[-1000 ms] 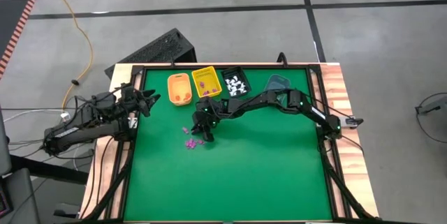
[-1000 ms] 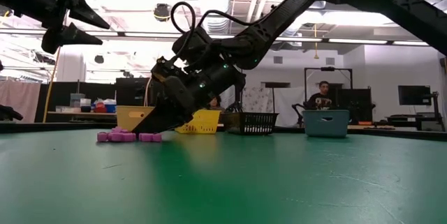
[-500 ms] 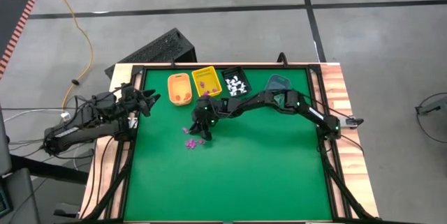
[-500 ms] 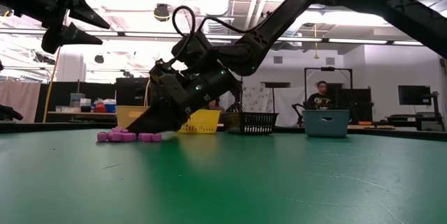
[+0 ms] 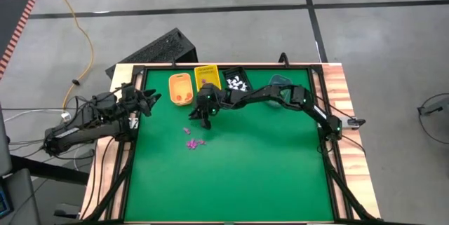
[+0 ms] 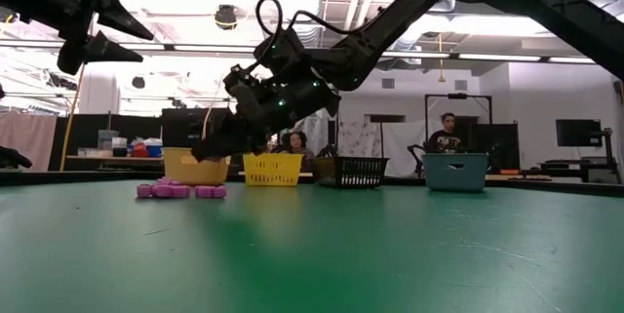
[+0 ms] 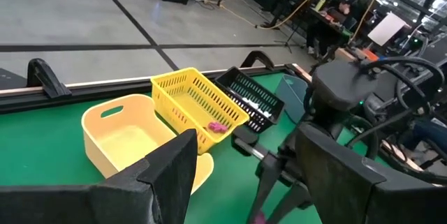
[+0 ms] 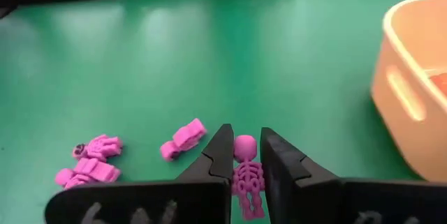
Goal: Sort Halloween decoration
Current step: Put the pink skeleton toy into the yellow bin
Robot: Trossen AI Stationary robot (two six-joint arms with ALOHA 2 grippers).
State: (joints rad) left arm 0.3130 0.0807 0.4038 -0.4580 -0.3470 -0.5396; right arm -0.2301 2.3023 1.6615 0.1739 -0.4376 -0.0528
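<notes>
My right gripper [image 5: 204, 120] hangs over the green table just near of the bins, shut on one tiny purple skeleton trinket [image 8: 246, 172]. It also shows in the low view [image 6: 209, 145] and in its own wrist view [image 8: 244, 147]. Several more purple trinkets [image 5: 193, 143] lie loose on the mat just near of it; they also show in the low view [image 6: 180, 191] and the right wrist view [image 8: 91, 168]. My left gripper [image 5: 150, 101] waits open and empty above the table's left edge [image 7: 244, 182]. My right gripper pinches the purple skeleton's body [image 8: 248, 181] between its two fingers [image 8: 220, 155]. The figure lies along the fingers, its head [image 8: 244, 144] toward the fingertips. The fingers slant down at the table. The trinket is lifted clear of the mat.
Four small bins stand in a row at the far edge: a peach one [image 5: 180, 89], a yellow basket [image 5: 206, 78] with a purple piece inside [image 7: 218, 127], a black basket [image 5: 237, 83] with white pieces, and a blue-grey bin [image 5: 279, 83]. A person sits beyond the table [image 6: 449, 133].
My right gripper has risen from the pile of purple trinkets and gone toward the table's far edge, toward the bins, its fingertips now well above the mat. The loose purple trinkets have stayed where they were.
</notes>
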